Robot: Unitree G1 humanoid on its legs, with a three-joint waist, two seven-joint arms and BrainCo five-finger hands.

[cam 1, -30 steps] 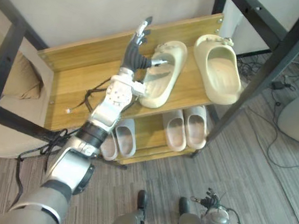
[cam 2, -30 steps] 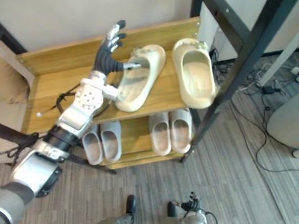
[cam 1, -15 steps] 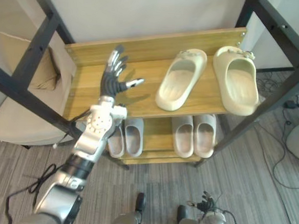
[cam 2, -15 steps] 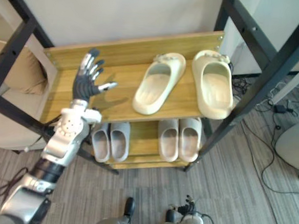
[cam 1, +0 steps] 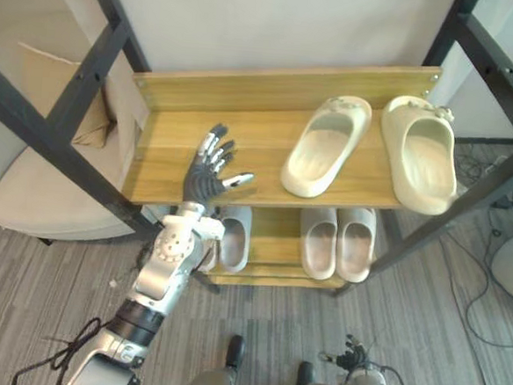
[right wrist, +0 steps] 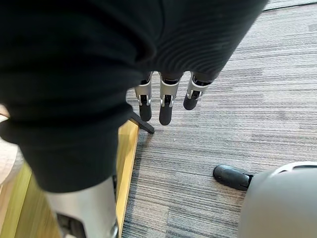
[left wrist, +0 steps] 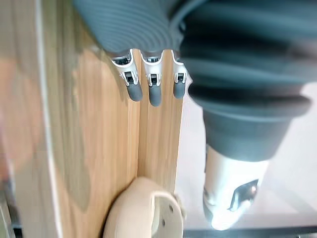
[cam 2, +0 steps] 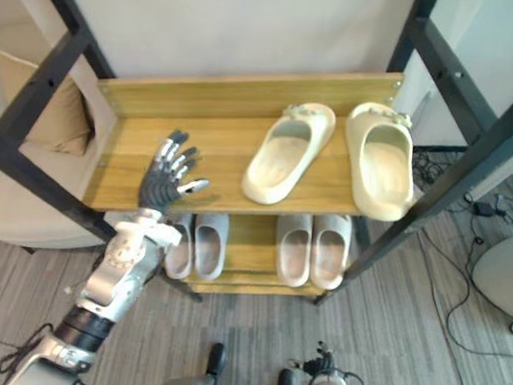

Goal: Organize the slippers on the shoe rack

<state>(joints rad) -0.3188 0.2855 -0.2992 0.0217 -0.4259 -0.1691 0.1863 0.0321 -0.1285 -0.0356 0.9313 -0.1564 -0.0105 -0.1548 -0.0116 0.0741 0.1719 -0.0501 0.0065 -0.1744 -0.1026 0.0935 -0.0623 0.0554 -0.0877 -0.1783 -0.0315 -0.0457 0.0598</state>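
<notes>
Probably a home entryway: wooden shoe rack [cam 1: 172, 142], cushioned chair [cam 1: 35, 205], grey carpet [cam 1: 456, 365].

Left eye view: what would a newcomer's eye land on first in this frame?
Two large cream slip-on slippers sit on the right half of the light wooden shoe rack, on its top shelf, with the left one lying askew. The robot's left hand hovers open and empty over the shelf's left part. Two pairs of small grey slippers line the lower shelf, and the right hand hangs open above the grey striped floor.
</notes>
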